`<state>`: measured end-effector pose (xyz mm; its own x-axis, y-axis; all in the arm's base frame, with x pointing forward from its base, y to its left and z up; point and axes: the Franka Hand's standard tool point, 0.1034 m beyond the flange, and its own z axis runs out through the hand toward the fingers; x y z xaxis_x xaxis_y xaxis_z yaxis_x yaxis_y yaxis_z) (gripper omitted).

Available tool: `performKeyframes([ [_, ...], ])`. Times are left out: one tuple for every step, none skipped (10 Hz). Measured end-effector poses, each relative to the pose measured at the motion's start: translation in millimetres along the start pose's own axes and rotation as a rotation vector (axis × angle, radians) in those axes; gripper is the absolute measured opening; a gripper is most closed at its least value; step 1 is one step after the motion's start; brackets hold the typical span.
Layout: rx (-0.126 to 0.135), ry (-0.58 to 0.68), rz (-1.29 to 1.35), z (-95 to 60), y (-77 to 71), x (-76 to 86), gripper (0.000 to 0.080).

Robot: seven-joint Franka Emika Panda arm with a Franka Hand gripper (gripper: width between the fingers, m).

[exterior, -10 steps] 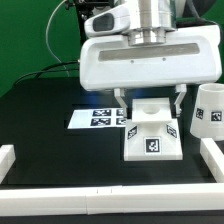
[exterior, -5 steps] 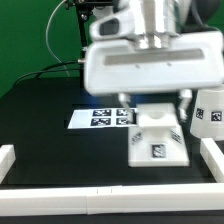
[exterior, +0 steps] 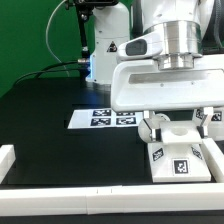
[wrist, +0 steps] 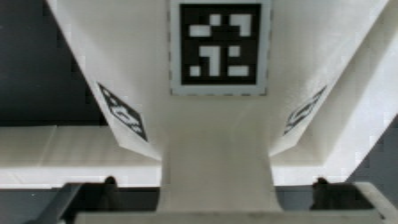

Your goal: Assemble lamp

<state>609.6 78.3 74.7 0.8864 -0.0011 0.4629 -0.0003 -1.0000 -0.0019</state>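
The white lamp base (exterior: 180,160), with black-and-white tags, is held just above the black table at the exterior view's right. My gripper (exterior: 178,125) stands tilted over it, one finger on each side of its raised middle, and seems shut on it. In the wrist view the base (wrist: 219,120) fills the frame, and the gripper (wrist: 215,188) shows only as two dark fingertips (wrist: 111,186) flanking it. The shade (exterior: 217,117) is mostly hidden behind the gripper body at the far right. The bulb is partly in view behind the gripper's left finger.
The marker board (exterior: 100,118) lies flat on the table, to the left of the base in the exterior view. A low white wall (exterior: 70,200) runs along the table's front, with a white block (exterior: 8,160) at the left side.
The gripper has moved to the exterior view's right and slightly nearer. The lamp base has travelled with it, away from the marker board and toward the shade.
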Motion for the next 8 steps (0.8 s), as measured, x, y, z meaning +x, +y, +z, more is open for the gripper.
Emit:
performKeyframes([
  [0.000,-0.001,0.000,0.6,0.2,-0.7,0.0530],
  [-0.002,-0.003,-0.001,3.0,0.2,-2.5,0.0530],
  [-0.005,-0.006,-0.005,12.6,-0.4,-5.4,0.0530],
  [-0.006,-0.004,-0.008,18.8,-1.4,-3.2,0.0530],
  [-0.006,-0.003,-0.009,22.4,-1.9,-2.2,0.0530],
  [-0.008,0.014,-0.011,24.6,-2.1,-0.5,0.0530],
  [-0.007,0.030,-0.012,27.4,-4.0,1.9,0.0530],
  [-0.007,0.051,-0.005,28.2,-6.8,4.2,0.0530],
])
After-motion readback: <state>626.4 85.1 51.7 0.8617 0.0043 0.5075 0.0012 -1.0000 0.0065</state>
